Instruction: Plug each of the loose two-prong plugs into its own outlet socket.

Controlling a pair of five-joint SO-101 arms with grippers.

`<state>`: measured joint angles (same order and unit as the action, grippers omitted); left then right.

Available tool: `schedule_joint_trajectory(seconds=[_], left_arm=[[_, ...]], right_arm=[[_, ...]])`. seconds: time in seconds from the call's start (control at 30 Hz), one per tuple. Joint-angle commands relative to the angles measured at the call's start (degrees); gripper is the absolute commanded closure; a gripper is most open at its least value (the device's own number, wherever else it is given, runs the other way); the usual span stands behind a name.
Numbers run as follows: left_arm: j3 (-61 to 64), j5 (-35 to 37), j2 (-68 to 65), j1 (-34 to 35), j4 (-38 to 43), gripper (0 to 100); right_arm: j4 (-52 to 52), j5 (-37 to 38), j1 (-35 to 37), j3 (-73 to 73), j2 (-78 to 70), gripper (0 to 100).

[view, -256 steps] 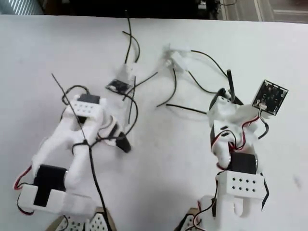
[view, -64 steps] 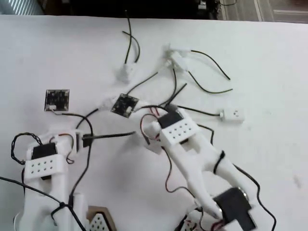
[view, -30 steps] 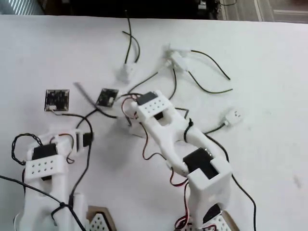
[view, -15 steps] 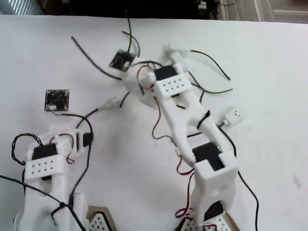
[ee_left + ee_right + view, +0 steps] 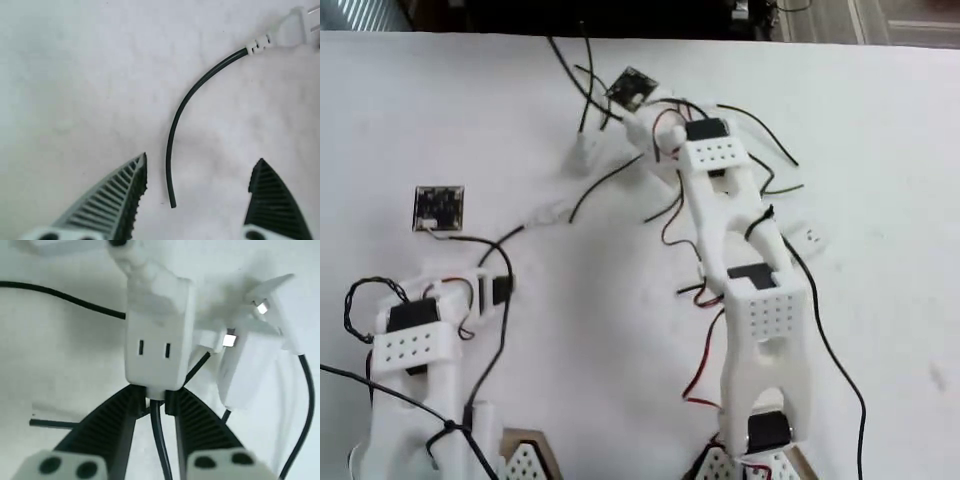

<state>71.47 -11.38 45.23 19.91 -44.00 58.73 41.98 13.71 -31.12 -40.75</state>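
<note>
Sitting pinched at its neck, a white outlet socket (image 5: 156,335) is held by the right gripper (image 5: 152,396). The jaws press on the spot where the socket's black cord (image 5: 161,440) leaves. The socket body stands out past the fingertips, its two slots facing the wrist camera. Just beside it lies a white two-prong plug (image 5: 245,365), its bare prongs not in the slots. From overhead, the right arm (image 5: 735,220) stretches to about 12 o'clock on the table (image 5: 880,120). A second socket (image 5: 810,238) lies loose at 3 o'clock of that arm. At 7 o'clock on the table, the left gripper (image 5: 202,160) has its jaws spread wide. The free end of a black lead (image 5: 172,150) lies between them, touching neither. That lead's plug (image 5: 299,24) lies well beyond the fingertips.
</note>
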Motion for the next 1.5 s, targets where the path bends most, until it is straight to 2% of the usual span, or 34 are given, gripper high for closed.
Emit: schedule_joint_trajectory(seconds=[0.0, 0.07, 0.23, 0.4, 0.6, 0.9, 1.0, 1.1, 1.27, 1.4, 1.47], left_arm=[[-0.2, -0.6, 1.4, 0.4, 1.0, 68], [-0.2, -0.6, 1.4, 0.3, 1.1, 68], [-0.2, -0.6, 1.4, 0.3, 1.1, 68], [-0.2, -0.6, 1.4, 0.3, 1.1, 68], [-0.2, -0.6, 1.4, 0.3, 1.1, 68], [-0.3, -0.5, 1.4, 0.4, 1.1, 68], [-0.6, -0.1, 1.8, 1.5, 1.1, 68], [-1.6, 0.8, 1.8, 5.1, 1.0, 68], [-2.7, 6.4, 1.8, 11.8, 1.1, 68], [-3.3, 6.9, 1.8, 14.8, 1.1, 68], [-3.3, 6.9, 1.8, 14.9, 1.1, 68]], right_arm=[[4.3, -4.3, -1.5, -9.1, -0.4, 80.8], [10.5, -6.9, -1.5, -13.5, 0.2, 76.1], [26.9, -9.8, -1.8, -26.2, 4.2, 76.6], [40.0, -9.5, -5.2, -32.3, 5.7, 76.9], [39.7, -9.4, -10.6, -27.3, 6.1, 81.1], [39.8, -10.1, -8.0, -7.9, 19.5, 81.1], [39.6, -14.4, -4.1, 0.9, 25.0, 81.1], [38.6, -19.0, 3.0, 8.5, 28.9, 81.1], [27.4, -26.6, 16.4, 17.2, 30.1, 81.1], [14.9, -27.6, 24.7, 22.3, 30.1, 81.0], [10.5, -24.0, 27.0, 23.7, 29.9, 79.2]])
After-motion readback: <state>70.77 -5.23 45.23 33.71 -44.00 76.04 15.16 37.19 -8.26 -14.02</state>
